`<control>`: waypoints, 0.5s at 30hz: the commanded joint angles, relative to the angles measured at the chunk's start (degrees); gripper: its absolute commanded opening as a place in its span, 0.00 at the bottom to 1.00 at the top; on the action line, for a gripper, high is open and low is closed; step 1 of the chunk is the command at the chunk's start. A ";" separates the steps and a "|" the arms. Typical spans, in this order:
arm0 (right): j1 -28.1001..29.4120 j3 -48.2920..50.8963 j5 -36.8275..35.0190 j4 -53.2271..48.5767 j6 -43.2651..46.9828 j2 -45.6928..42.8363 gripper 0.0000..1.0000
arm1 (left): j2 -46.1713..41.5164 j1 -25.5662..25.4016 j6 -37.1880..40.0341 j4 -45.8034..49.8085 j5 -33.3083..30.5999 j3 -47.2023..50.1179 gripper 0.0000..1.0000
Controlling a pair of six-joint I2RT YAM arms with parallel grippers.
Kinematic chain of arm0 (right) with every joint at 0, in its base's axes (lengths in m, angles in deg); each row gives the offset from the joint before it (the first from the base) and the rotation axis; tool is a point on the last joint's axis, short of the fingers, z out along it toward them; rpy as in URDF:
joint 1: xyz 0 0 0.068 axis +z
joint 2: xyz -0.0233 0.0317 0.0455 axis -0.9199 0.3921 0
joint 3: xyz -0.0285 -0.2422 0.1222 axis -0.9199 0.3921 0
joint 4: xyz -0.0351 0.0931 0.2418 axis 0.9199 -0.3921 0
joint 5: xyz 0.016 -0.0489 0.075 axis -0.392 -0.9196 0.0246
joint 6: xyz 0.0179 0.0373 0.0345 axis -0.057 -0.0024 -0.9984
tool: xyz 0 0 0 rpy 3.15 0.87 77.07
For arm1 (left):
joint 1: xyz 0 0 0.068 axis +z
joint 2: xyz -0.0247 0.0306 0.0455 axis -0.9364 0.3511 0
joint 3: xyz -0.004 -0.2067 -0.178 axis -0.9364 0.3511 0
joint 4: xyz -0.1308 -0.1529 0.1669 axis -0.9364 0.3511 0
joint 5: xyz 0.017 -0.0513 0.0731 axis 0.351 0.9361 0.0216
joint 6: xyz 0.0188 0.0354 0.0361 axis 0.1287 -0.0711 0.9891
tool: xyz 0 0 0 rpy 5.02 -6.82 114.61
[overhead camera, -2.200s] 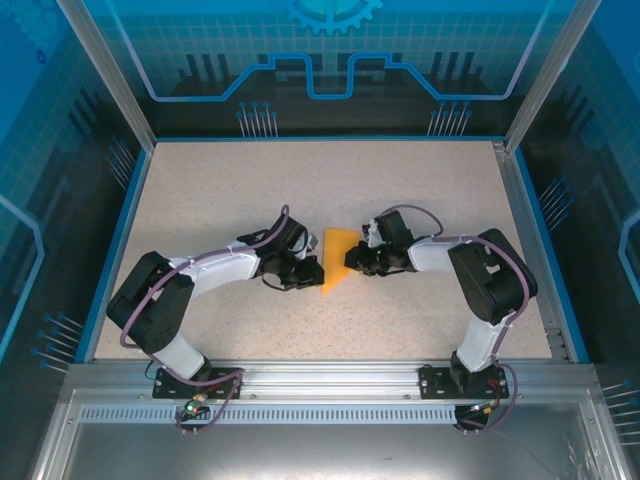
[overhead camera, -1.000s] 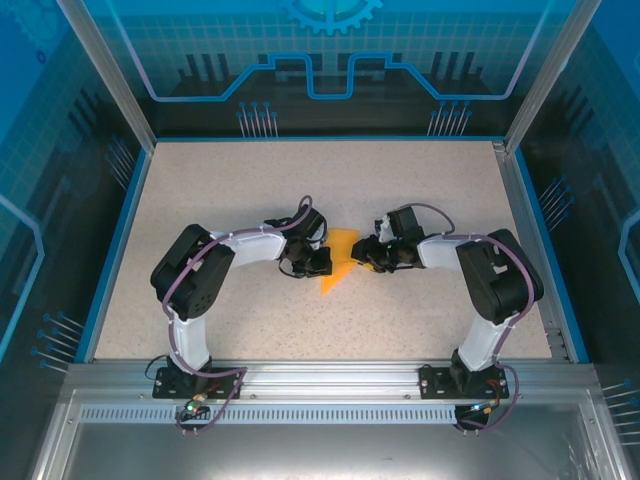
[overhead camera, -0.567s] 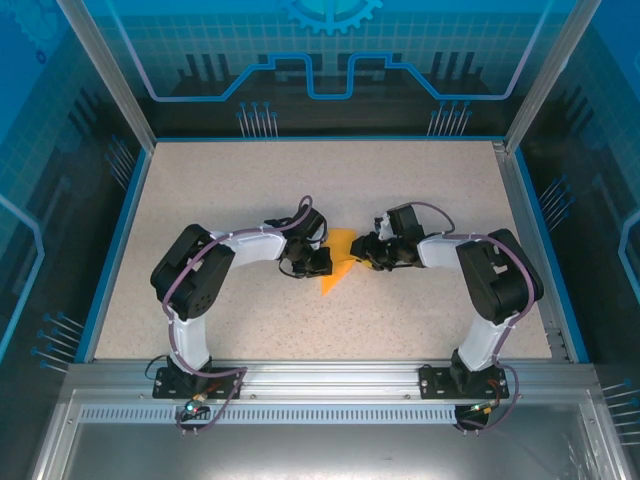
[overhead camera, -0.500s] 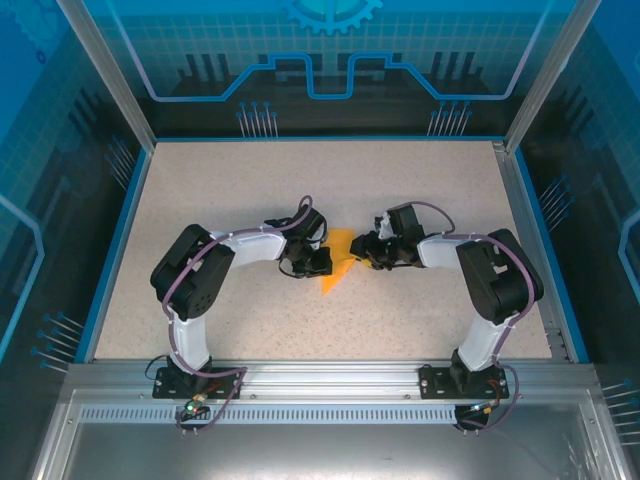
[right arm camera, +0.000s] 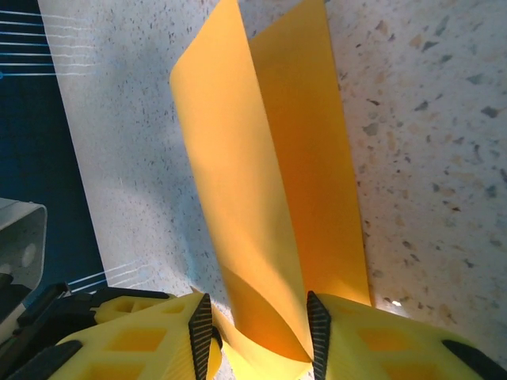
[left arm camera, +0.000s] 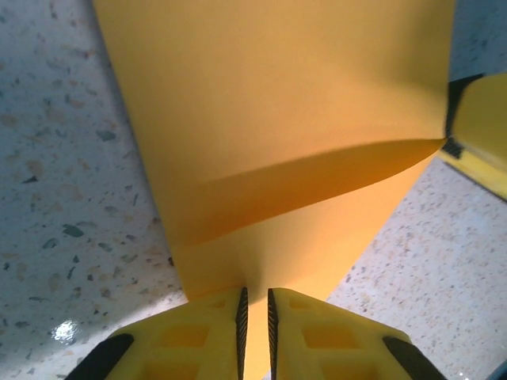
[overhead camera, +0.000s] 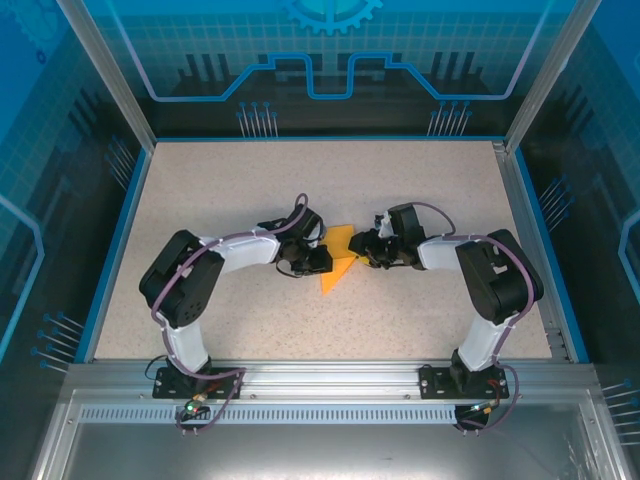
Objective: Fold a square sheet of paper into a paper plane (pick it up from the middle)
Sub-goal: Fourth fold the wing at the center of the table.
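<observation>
The square sheet of paper (overhead camera: 335, 272) is orange, folded into an angular shape with a point toward the near edge, and lies mid-table between both grippers. My left gripper (overhead camera: 321, 259) is at its left edge. In the left wrist view the paper (left arm camera: 277, 119) rises as a bent flap and narrows into my left gripper (left arm camera: 254, 317), whose pads stand a thin slit apart with paper in the slit. My right gripper (overhead camera: 363, 251) is at the right edge. In the right wrist view a bowed, upright fold of paper (right arm camera: 261, 158) sits between the pads of my right gripper (right arm camera: 257, 332), touching only the right-hand one.
The speckled table (overhead camera: 250, 180) has a blue rim (overhead camera: 118, 230) and clear walls on metal posts. Both arms reach inward from the near edge, elbows out toward the sides. Bare tabletop lies behind and in front of the paper.
My left jaws have parted a little further. The left elbow has swung outward to the left. The right gripper has opened wider and has barely moved.
</observation>
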 commanded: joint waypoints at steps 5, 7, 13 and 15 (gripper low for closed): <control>0.03 -4.89 4.28 0.28 4.88 4.11 0.39 | -5.73 -0.13 0.46 -2.85 -0.72 3.25 0.20; -0.26 -7.62 4.50 -1.83 8.79 4.95 0.39 | -7.46 -0.20 0.37 -3.19 -1.54 4.24 0.21; -1.23 -16.51 8.03 -13.19 19.08 8.90 0.36 | -12.54 -0.28 -1.15 -4.34 -5.74 7.94 0.22; -1.32 -18.89 9.71 -15.69 21.70 10.15 0.35 | -13.48 -0.28 -1.30 -4.40 -6.48 8.58 0.22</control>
